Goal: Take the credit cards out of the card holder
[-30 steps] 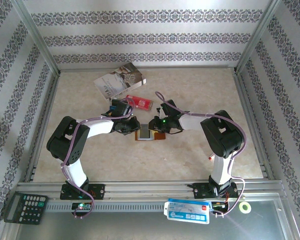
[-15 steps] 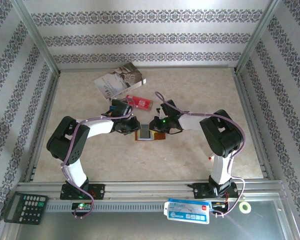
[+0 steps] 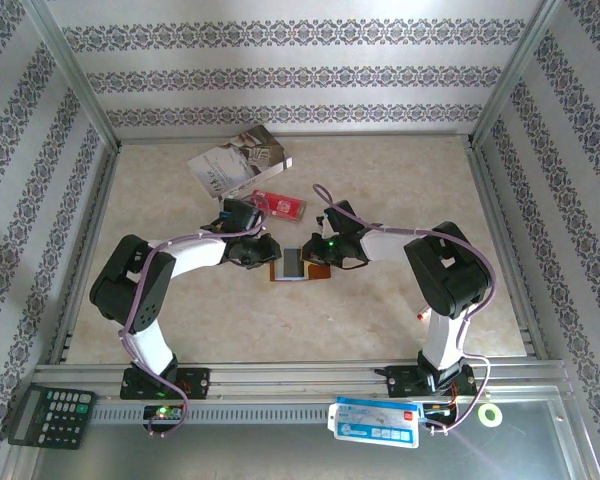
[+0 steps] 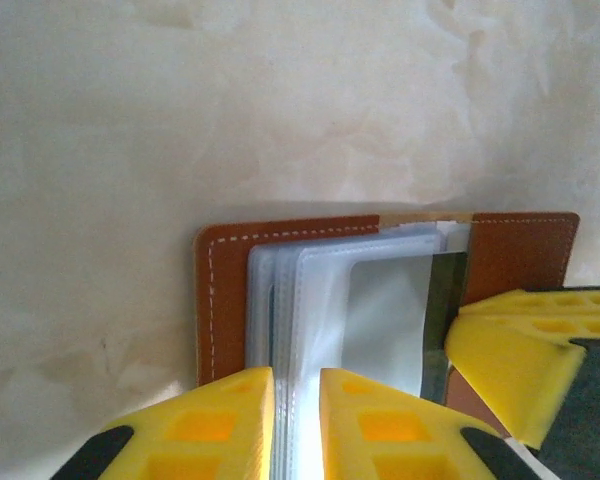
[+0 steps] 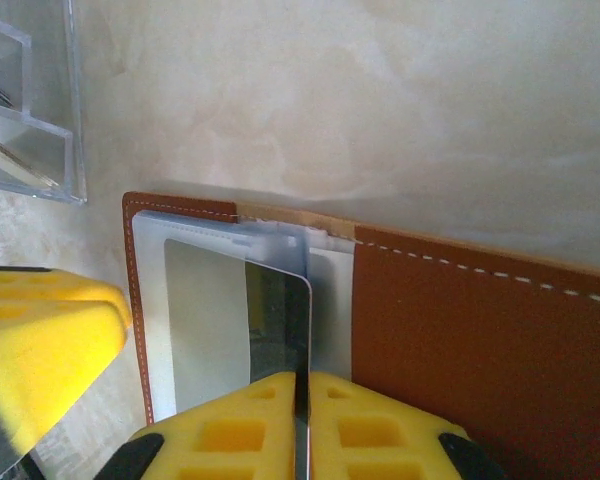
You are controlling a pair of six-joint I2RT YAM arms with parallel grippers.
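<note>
The brown leather card holder (image 3: 298,266) lies open on the table between both arms, its clear sleeves (image 4: 320,290) fanned up. My left gripper (image 4: 297,420) is at its left edge, yellow fingers slightly open over the bundle of sleeves. My right gripper (image 5: 300,405) is shut on the edge of a thin dark credit card (image 5: 278,320), which lies nearly flat over the holder's (image 5: 460,330) left half, its far end by a sleeve. That card (image 4: 442,300) and a right finger (image 4: 510,350) also appear in the left wrist view.
A white-grey booklet (image 3: 238,160) and a red packet (image 3: 280,205) lie behind the holder. A clear plastic box edge (image 5: 30,110) is near the right gripper. A calculator (image 3: 48,415), a blue-white packet (image 3: 377,420) and a tape roll (image 3: 491,414) sit on the near rail.
The left arm has risen slightly and its jaws have eased a little. More of the grey sleeve page now faces up. The right gripper has closed tighter on the card.
</note>
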